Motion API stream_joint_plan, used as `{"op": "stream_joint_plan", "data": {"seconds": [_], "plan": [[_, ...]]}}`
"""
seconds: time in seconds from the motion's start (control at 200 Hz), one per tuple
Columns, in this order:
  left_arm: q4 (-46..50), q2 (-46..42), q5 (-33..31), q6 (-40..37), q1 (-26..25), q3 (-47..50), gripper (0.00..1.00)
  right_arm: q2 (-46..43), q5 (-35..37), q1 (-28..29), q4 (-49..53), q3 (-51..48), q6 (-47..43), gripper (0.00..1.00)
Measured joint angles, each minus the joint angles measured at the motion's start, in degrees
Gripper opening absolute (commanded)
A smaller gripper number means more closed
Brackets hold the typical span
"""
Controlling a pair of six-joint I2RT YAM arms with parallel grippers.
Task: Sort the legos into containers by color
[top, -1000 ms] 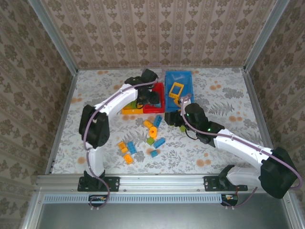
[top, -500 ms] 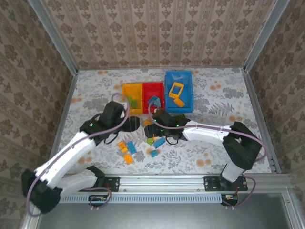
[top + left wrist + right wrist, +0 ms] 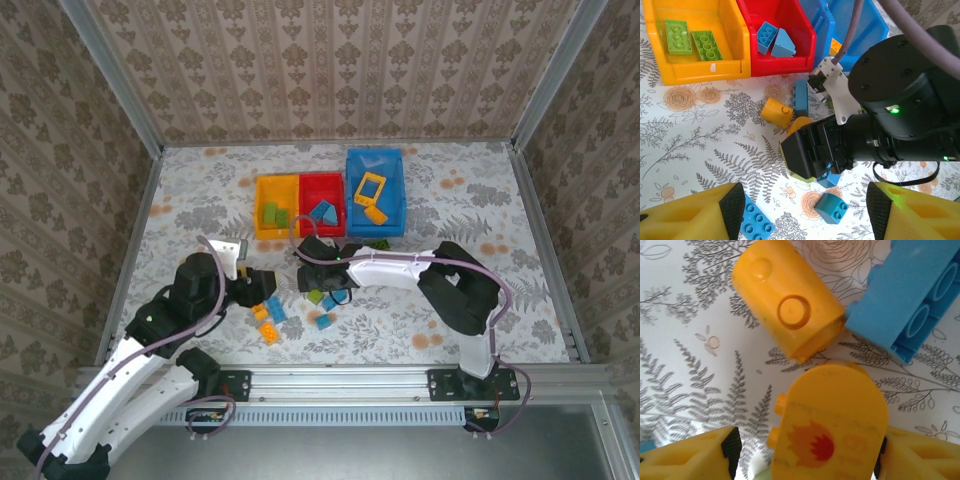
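Both arms have left the open plastic bins (image 3: 322, 178). The right fingers (image 3: 700, 455) now straddle, unclamped, a rounded orange flame-printed plastic brick (image 3: 832, 425) on the desk (image 3: 200, 200). The left fingers (image 3: 695, 215) hang apart, empty, so the next pick is likely starting.

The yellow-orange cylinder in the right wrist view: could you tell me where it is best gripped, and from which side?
The cylinder lies on its side; its lower-right end butts the blue brick and the flame-printed piece crowds that corner. So I would come from straight above and close across the two long curved flanks, nearer the upper-left end, where they look freest.
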State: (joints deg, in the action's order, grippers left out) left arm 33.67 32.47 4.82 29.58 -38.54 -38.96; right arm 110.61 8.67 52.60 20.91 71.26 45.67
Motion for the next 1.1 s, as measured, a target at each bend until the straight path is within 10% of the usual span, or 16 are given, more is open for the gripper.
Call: {"op": "stream_joint_plan", "data": {"seconds": [0.305,0.735,1.1], "plan": [[0.44,-0.46,0.22,0.66,0.00,0.00,0.68,1.29,4.55,0.00,1.51,1.73,0.50,0.27],[-7.37,12.59,1.44,0.33,-2.47,-2.01,0.68,-23.12,8.48,-10.25,0.17,-7.43,-5.97,0.22],[-14.03,40.24,-4.52,-10.58,-16.50,-22.36,0.69,-8.81,-8.61,-28.41,-9.01,-1.16,-15.34,0.24]]}}
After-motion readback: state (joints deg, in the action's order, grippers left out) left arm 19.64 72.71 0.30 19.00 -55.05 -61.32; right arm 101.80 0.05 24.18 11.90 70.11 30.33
